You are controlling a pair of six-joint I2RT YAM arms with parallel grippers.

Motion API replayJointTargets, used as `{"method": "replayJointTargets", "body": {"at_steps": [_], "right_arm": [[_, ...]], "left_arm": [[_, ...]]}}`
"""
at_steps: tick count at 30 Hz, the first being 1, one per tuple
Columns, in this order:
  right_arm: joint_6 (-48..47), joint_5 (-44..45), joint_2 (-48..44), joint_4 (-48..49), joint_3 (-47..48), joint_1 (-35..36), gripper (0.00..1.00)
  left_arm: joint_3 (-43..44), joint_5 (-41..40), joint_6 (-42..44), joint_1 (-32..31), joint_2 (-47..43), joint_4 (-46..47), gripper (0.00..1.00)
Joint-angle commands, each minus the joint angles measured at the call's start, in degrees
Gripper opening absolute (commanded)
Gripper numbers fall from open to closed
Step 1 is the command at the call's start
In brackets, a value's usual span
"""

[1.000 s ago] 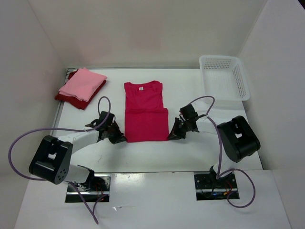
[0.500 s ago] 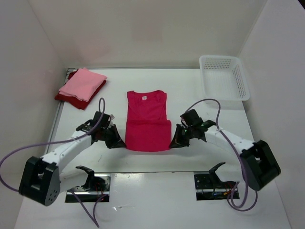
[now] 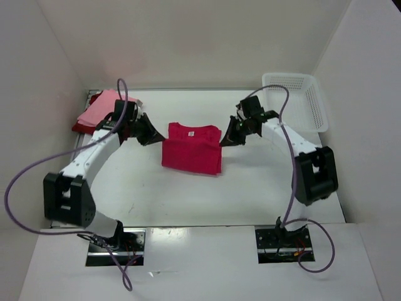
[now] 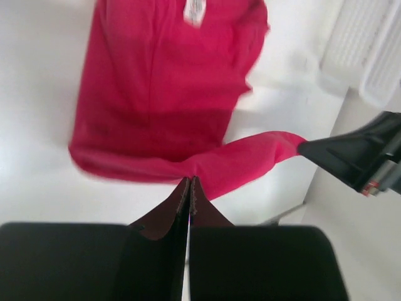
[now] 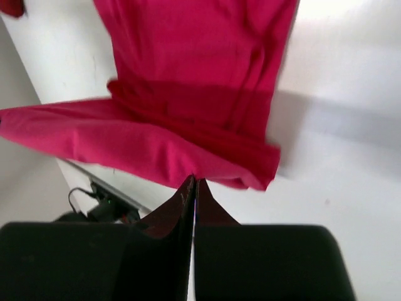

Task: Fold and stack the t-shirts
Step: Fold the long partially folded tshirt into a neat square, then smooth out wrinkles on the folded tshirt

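While 2 end effectors [image 3: 152, 135] [image 3: 227, 139] pinch its edge, table [image 3: 188, 194] surrounds the crimson t-shirt [image 3: 191, 152].

My left arm [image 3: 94, 149] and right arm [image 3: 285, 133] are slim white links joined by bulky black housings. A lilac cable [image 3: 25, 172] trails from each. My left gripper [image 4: 189, 183] and right gripper [image 5: 192, 183] are matte black wedges, filling each wrist view at six o'clock.

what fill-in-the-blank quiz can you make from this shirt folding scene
The left tool and right tool are both ____ on the crimson t-shirt.
The light pink t-shirt lies on the dark red t-shirt at the far ____ corner of the table.
The white mesh basket stands nearest the ____ tool.
Missing: shut; left; right.
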Motion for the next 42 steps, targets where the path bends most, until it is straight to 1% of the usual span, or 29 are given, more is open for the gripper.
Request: {"method": "replayJointTargets", "body": {"at_steps": [1, 2, 4, 5, 6, 9, 13, 14, 15, 16, 17, 18, 19, 21, 22, 23, 24, 25, 27, 28, 29, 30, 31, 32, 34, 35, 38, 40, 42], "right_arm": [[-4.3, 1.3, 8.7, 2.3, 13.6, -2.5, 0.00], [-4.9, 2.0, 10.9, 1.8, 16.3, -2.5, 0.00], [-4.9, 2.8, 17.1, 1.8, 22.6, -3.8, 0.00], [-4.9, 2.0, 19.0, 2.7, 24.3, -3.8, 0.00], [-4.9, 2.6, 22.6, 3.2, 27.7, -4.5, 0.00], [-4.4, 4.7, 26.6, 4.5, 33.0, -5.1, 0.00], [-3.8, 5.1, 34.4, 6.5, 39.0, -6.3, 0.00], [-3.1, 5.1, 37.9, 5.9, 40.8, -6.8, 0.00], [-3.1, 4.4, 39.5, 5.2, 44.9, -6.8, 0.00], [-2.6, 3.9, 42.0, 5.2, 46.7, -6.8, 0.00], [-2.6, 3.9, 42.7, 5.2, 48.3, -6.8, 0.01], [-2.0, 2.9, 43.3, 5.2, 51.4, -6.8, 0.03], [-1.5, 2.9, 43.3, 4.6, 52.7, -6.8, 0.12], [-1.5, 2.9, 44.0, 3.3, 55.8, -6.8, 0.22], [-1.5, 2.4, 44.0, 3.3, 56.4, -6.8, 0.30], [-1.5, 1.6, 43.2, 2.7, 56.4, -6.8, 0.34], [-2.3, 1.6, 42.6, 1.8, 56.4, -6.8, 0.42], [-3.2, 1.6, 41.7, 1.8, 55.2, -6.8, 0.45], [-3.2, 2.1, 37.4, 3.2, 49.6, -6.8, 0.50], [-3.2, 2.6, 35.7, 4.2, 47.3, -6.8, 0.52], [-3.2, 2.6, 34.2, 5.2, 42.8, -6.2, 0.52], [-3.2, 2.6, 31.7, 6.6, 40.6, -6.2, 0.52], [-2.7, 0.9, 30.6, 7.2, 38.5, -5.7, 0.46], [-2.2, -0.9, 29.8, 7.9, 33.8, -5.7, 0.30], [-1.5, -5.0, 27.5, 10.8, 28.7, -5.1, 0.16], [-0.8, -6.9, 26.8, 11.9, 23.5, -4.4, 0.06], [-1.5, -8.0, 25.5, 15.2, 15.9, -3.7, 0.00], [-2.5, -9.5, 26.0, 16.7, 13.4, -3.7, 0.00], [-3.1, -10.2, 27.1, 16.8, 10.7, -3.7, 0.00]], "left_arm": [[7.3, -1.6, 2.7, 0.6, 10.7, 7.0, 0.00], [12.2, -2.2, 3.8, 0.6, 13.4, 7.0, 0.00], [16.7, -3.6, 4.3, 0.6, 20.6, 8.0, 0.00], [18.5, -4.1, 4.8, 0.6, 22.5, 8.6, 0.00], [22.1, -5.5, 4.8, 0.6, 26.6, 8.6, 0.00], [27.9, -7.2, 4.3, 1.7, 33.4, 10.5, 0.00], [34.4, -9.3, 2.0, 2.2, 40.6, 11.0, 0.00], [35.2, -10.1, 1.5, 2.2, 41.7, 11.7, 0.04], [35.2, -10.7, 0.8, 2.2, 43.1, 12.7, 0.04], [35.2, -11.2, -0.7, 2.7, 43.1, 13.8, 0.04], [35.2, -11.2, -1.4, 2.8, 43.1, 15.6, 0.06], [35.2, -11.2, -2.0, 3.3, 43.1, 16.3, 0.14], [34.7, -11.2, -2.5, 3.3, 43.1, 17.2, 0.21], [34.7, -11.2, -2.5, 3.3, 41.7, 18.7, 0.33], [34.7, -11.2, -2.5, 3.3, 41.0, 18.7, 0.41], [34.7, -12.1, -1.9, 3.3, 39.3, 19.3, 0.44], [34.2, -12.7, -1.9, 3.3, 38.4, 19.3, 0.48], [33.3, -12.7, -1.1, 3.3, 37.5, 19.8, 0.48], [31.2, -11.2, -1.1, 3.3, 34.9, 21.0, 0.48], [30.0, -10.3, -1.1, 2.2, 34.3, 21.5, 0.46], [28.2, -8.5, -0.4, 1.2, 33.7, 21.5, 0.46], [27.2, -7.5, 0.3, -1.6, 33.7, 21.5, 0.46], [25.7, -6.3, 0.3, -2.9, 33.7, 22.1, 0.45], [23.9, -4.1, 0.3, -4.1, 33.7, 22.6, 0.45], [16.6, -2.3, -2.4, -5.5, 32.4, 26.2, 0.45], [13.8, -1.5, -3.4, -5.5, 30.7, 27.8, 0.45], [5.8, -1.5, -4.0, -5.5, 27.8, 29.4, 0.45], [2.4, 0.3, -4.5, -5.5, 27.3, 31.2, 0.45], [-1.7, -0.4, -4.5, -5.5, 26.6, 32.5, 0.45]]}}
